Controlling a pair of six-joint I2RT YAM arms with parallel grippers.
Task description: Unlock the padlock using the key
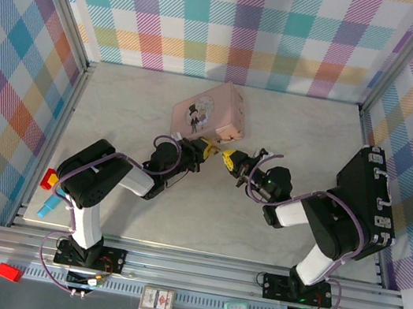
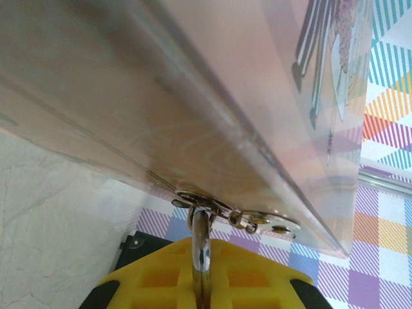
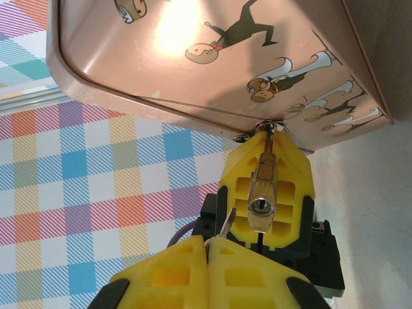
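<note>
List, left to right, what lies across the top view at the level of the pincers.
red block → left pincer → right pincer → black case

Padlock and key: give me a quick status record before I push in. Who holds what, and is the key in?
padlock: clamped between the left fingers, keyhole facing the right wrist camera
shackle: hooked through the hasp on the pink tin
key: pinched in the right fingers, tip short of the keyhole
inserted: no
</note>
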